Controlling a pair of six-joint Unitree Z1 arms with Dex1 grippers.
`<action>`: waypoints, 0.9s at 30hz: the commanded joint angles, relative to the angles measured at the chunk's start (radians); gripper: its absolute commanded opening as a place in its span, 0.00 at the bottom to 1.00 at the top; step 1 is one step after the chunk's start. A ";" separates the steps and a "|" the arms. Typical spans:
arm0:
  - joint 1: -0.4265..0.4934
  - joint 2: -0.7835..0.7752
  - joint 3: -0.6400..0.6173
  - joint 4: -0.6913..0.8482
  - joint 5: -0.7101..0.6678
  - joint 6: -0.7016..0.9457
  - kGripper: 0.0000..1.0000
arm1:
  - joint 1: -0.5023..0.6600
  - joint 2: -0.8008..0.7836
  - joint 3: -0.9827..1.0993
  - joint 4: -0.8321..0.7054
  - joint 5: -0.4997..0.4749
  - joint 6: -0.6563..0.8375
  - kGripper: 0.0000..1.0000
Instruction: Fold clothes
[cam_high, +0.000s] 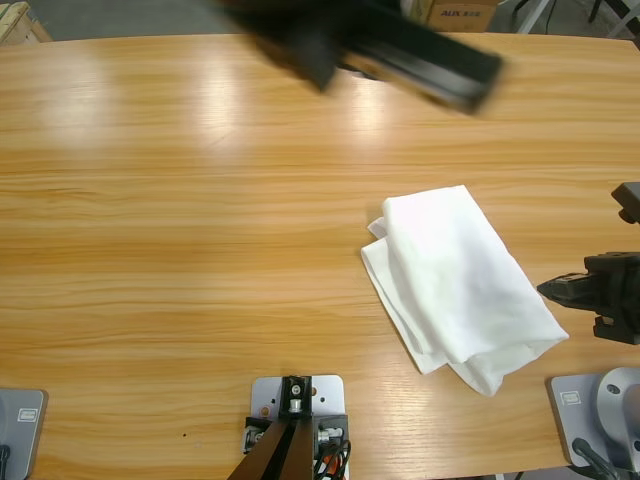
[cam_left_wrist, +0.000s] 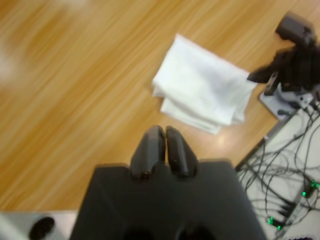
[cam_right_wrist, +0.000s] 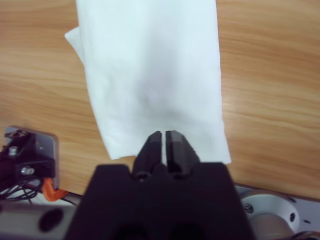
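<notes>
I see the folded white T-shirt lying on the bench. My right gripper sits just beside it, fingers closed and empty. My left gripper is raised, fingers pressed together, holding nothing.

We see our left gripper as two rounded, glossy black jaws on a broad matte black body. Our right gripper has the same black, tapered jaws and blocky black housing; from above it looks dark and angular.
</notes>
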 joint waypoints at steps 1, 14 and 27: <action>0.008 -0.298 0.753 -0.218 -0.038 0.054 0.93 | -0.047 0.162 -0.075 -0.010 0.059 -0.215 1.00; 0.121 -0.541 1.204 -0.512 -0.183 0.080 0.96 | -0.216 0.423 -0.157 -0.059 0.178 -0.399 1.00; 0.132 -0.659 1.280 -0.513 -0.261 0.073 1.00 | -0.246 0.559 -0.020 -0.333 0.282 -0.336 0.98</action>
